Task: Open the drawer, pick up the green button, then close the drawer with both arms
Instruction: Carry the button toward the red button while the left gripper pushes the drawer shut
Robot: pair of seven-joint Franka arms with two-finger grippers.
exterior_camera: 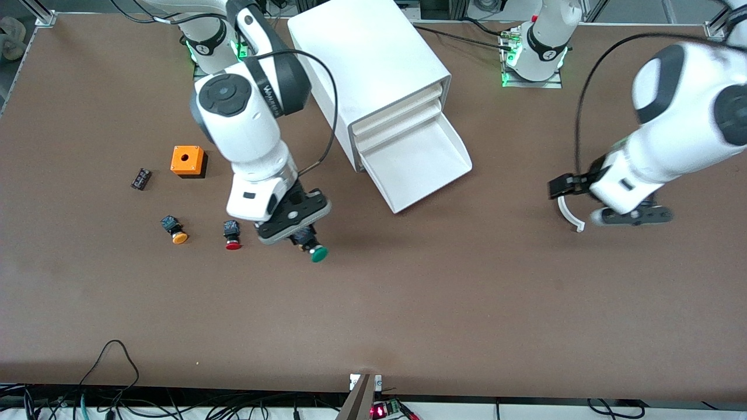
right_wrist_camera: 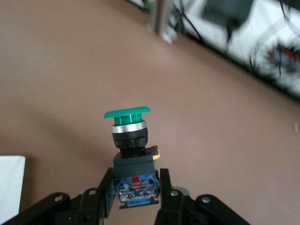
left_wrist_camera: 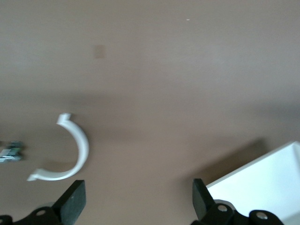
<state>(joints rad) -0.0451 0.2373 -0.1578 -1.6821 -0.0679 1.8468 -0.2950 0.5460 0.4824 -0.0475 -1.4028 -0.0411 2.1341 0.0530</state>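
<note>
Currently on the take-button step: right gripper (exterior_camera: 299, 232) is clamping the green button (exterior_camera: 315, 251) by its black body, carrying it over bare table beside the red-capped button (exterior_camera: 232, 235). Drawer (exterior_camera: 421, 166) is sitting pulled out of the cabinet (exterior_camera: 373, 64). Left gripper (left_wrist_camera: 139, 199) is hanging spread wide and empty over the table near the drawer's front, so the next move calls for pushing the drawer shut. No legible writing on the button.

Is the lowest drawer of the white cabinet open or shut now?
Open: the lowest drawer sticks out of the cabinet, its tray bare.
</note>
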